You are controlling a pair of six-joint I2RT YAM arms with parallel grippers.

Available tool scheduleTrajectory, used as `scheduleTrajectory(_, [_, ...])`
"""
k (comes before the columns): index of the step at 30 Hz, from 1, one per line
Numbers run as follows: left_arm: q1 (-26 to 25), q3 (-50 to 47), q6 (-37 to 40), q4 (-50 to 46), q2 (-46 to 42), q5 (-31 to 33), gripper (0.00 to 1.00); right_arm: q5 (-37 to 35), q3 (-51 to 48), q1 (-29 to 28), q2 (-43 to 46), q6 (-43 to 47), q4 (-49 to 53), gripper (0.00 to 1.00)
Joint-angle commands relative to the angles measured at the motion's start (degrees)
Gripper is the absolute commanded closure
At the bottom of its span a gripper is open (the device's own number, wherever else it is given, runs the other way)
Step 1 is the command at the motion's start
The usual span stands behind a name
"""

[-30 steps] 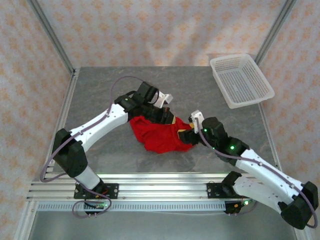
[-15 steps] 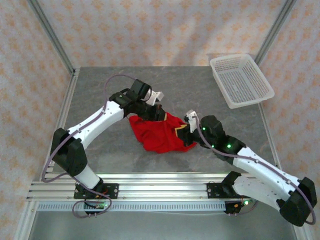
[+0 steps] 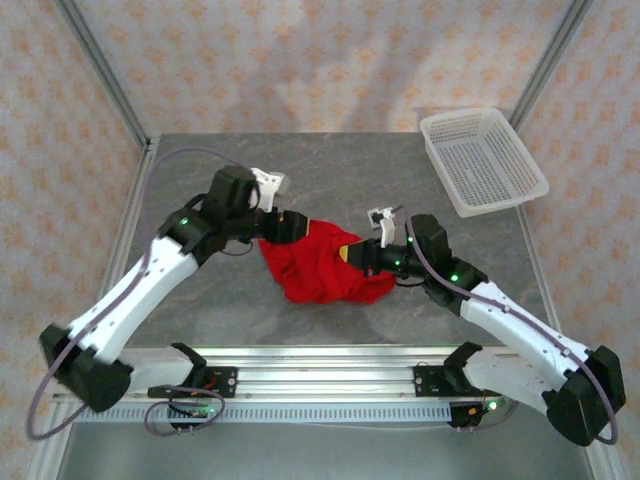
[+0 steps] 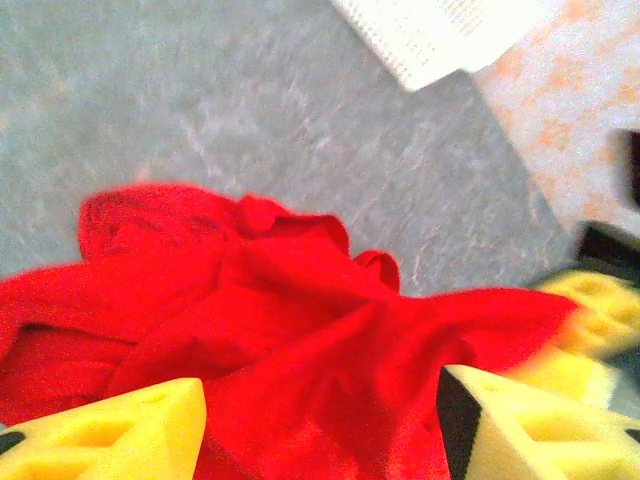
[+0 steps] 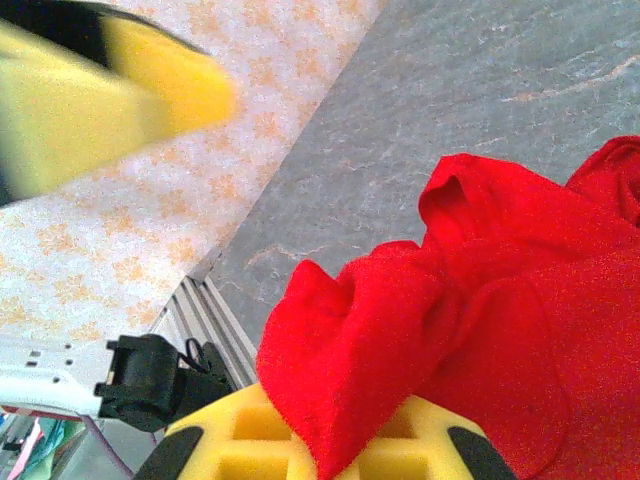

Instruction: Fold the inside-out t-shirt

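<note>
At the middle of the grey table (image 3: 200, 170), the inside-out t-shirt (image 3: 320, 265) lies in a crumpled red heap between the two arms. The right gripper (image 3: 362, 255) is clamped on the heap's right edge. In the right wrist view, a fold of the red cloth (image 5: 480, 300) is pinched down into the closed yellow fingers (image 5: 250, 440) and drapes over them. The left gripper (image 3: 290, 226) sits at the heap's upper left corner with its jaws apart. In the left wrist view, its two yellow pads (image 4: 110, 435) stand wide of each other, and bunched cloth (image 4: 300, 330) rises between them without being squeezed.

The folds hide the collar, the sleeves and the hem, so I cannot tell which part of the garment the right gripper has hold of. In the right wrist view, a yellow-and-black shape at the upper left is too smeared to name. A similar blur sits at the right edge of the left wrist view. The white basket (image 3: 483, 160) stands at the far right corner, well apart from the shirt, and its corner (image 4: 440, 30) is cut off at the top of the left wrist view.

A second ago the left gripper was shut over the shirt's upper middle and the right one stood open. Since then the left has let go and drawn back toward the left, its arm swung lower. The right gripper has closed on the cloth. The heap has stayed in much the same spot.
</note>
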State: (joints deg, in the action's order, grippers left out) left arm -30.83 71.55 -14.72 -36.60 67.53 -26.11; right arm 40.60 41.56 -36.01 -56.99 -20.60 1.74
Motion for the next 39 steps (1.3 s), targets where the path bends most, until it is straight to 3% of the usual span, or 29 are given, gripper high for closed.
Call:
scheduleTrajectory(1, [-9.1, 1.2, 11.4, -4.7, -1.9, 12.7, 0.37, 2.3, 3.6, 0.5, -1.7, -0.4, 0.3, 1.0])
scheduleTrajectory(4, [-13.7, -0.3, 15.3, -3.1, -0.5, 16.7, 0.36, 3.3, 4.7, 0.8, -3.3, -0.3, 0.9, 1.0])
scheduleTrajectory(8, [-14.3, -3.0, 16.0, 2.7, 2.0, 18.1, 0.35, 3.6, 5.8, 0.8, -3.6, -0.1, 2.1, 1.0])
scheduleTrajectory(12, [-14.2, -2.6, 12.0, 4.5, 7.7, 18.4, 0.38, 3.8, 6.3, 0.8, -3.5, -0.1, 2.1, 1.0])
scheduleTrajectory(13, [-14.0, -2.1, 10.7, 5.1, 8.9, 17.1, 0.45, 3.7, 6.6, 0.8, -3.5, 0.0, 2.4, 1.0])
scheduleTrajectory(15, [-12.8, -1.1, 7.3, 6.6, 9.8, 12.7, 0.73, 3.3, 6.9, 0.9, -3.4, 0.0, 3.5, 1.0])
scheduleTrajectory(16, [-11.7, -0.9, 4.9, 8.1, 9.5, 9.1, 0.99, 2.5, 7.0, 0.9, -3.5, -0.3, 4.5, 1.0])
scheduleTrajectory(20, [-4.7, -3.5, -6.9, 20.5, 7.2, -17.3, 1.0, -5.6, 6.1, 3.1, -4.3, -1.1, 10.7, 0.95])
scheduleTrajectory(22, [-2.8, -2.9, -11.9, 23.6, 7.5, -25.8, 1.0, -9.3, 4.2, 4.1, -4.1, -0.4, 11.5, 0.93])
scheduleTrajectory(24, [-2.4, -0.2, -12.0, 21.4, 8.8, -31.6, 1.0, -13.8, 3.4, 4.2, -3.9, 1.3, 12.8, 0.89])
scheduleTrajectory(28, [-2.4, 5.6, -6.1, 10.1, 11.4, -34.6, 1.0, -15.9, 5.9, 4.0, -3.0, 6.3, 13.7, 0.69])
scheduleTrajectory(30, [-2.5, 6.3, -5.7, 9.7, 11.8, -34.9, 1.0, -17.5, 6.8, 2.7, -1.4, 11.6, 14.1, 0.61])
scheduleTrajectory(35, [-2.5, 7.1, -8.5, 13.1, 13.0, -35.2, 1.0, -30.7, 4.2, -4.2, 4.2, 32.8, 9.9, 0.25])
scheduleTrajectory(39, [-2.4, 8.6, -7.6, 11.3, 14.2, -34.8, 1.0, -38.8, 5.4, -7.0, 3.4, 43.4, 3.9, 0.23])
